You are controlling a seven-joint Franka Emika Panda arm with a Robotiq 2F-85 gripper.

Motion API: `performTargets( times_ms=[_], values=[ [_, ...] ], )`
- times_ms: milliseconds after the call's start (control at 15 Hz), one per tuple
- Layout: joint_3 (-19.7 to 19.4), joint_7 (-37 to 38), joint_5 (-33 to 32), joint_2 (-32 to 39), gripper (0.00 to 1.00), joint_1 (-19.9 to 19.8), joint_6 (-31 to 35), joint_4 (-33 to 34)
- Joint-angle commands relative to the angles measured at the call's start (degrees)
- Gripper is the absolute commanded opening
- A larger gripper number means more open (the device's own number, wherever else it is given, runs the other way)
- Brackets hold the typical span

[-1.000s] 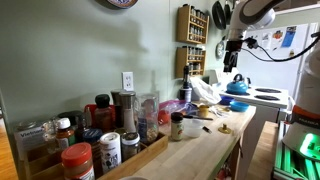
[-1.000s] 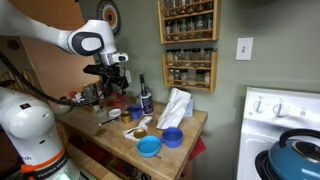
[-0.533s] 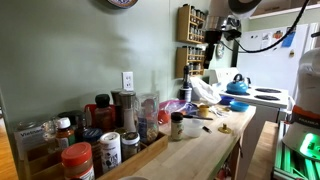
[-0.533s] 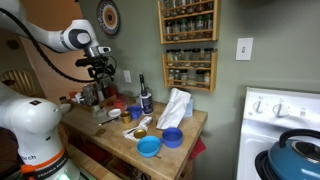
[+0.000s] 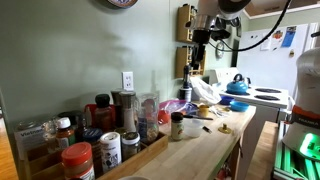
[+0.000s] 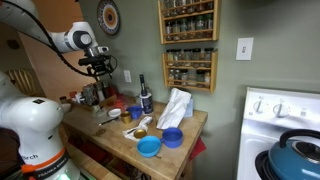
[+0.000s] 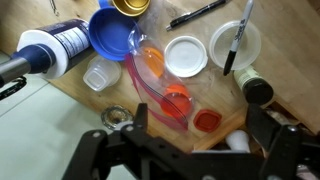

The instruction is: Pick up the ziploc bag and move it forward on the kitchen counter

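Observation:
The ziploc bag is clear with red and orange things inside. It lies on the wooden counter, in the middle of the wrist view. My gripper is open and empty, high above the counter, with its fingers at the bottom of the wrist view just below the bag. The gripper also shows in both exterior views, hanging well above the cluttered counter. I cannot make the bag out for certain in the exterior views.
Round the bag lie a blue measuring cup, white lids, a red lid, a small clear tub, pens and a bottle. A crumpled white bag, blue bowls, jars and a wall spice rack crowd the counter.
The arm has swung along the counter, leftward in both exterior views, staying high. The gripper stays open and empty.

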Motion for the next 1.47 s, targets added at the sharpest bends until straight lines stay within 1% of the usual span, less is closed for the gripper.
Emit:
performTargets(
  times_ms=[0,67,133,200,333,400,533,667,800,933,1000,1133,1333,1400],
  values=[
    [-0.2,-0.7,0.3,1.5,1.00,0.6,0.5,0.9],
    [0.0,-4.2,1.1,6.0,1.00,2.5,1.9,3.4],
    [0.3,-6.6,1.2,7.8,1.00,3.6,2.9,4.5],
    [1.5,-7.5,0.9,10.6,1.00,4.4,5.7,6.0],
    [2.5,-11.0,-0.3,15.9,1.00,5.4,10.2,8.2],
    [3.0,-13.0,-1.3,18.3,1.00,5.5,11.5,9.6],
    [3.4,-17.6,-4.0,24.1,1.00,4.5,13.0,11.7],
    [3.2,-20.2,-5.7,28.2,1.00,2.8,12.6,13.1],
    [3.0,-23.0,-6.4,30.8,1.00,0.7,11.7,13.6],
    [2.4,-22.7,-8.1,32.1,1.00,-1.6,11.7,13.3],
    [3.7,-21.8,-6.3,30.6,1.00,-1.1,12.2,12.5],
    [3.6,-22.0,-6.4,31.5,1.00,-2.2,12.2,12.6],
    [4.1,-22.5,-6.6,31.9,1.00,-2.2,13.2,12.9],
    [3.1,-18.9,-11.2,33.3,1.00,-2.3,13.9,13.5]
  ],
)
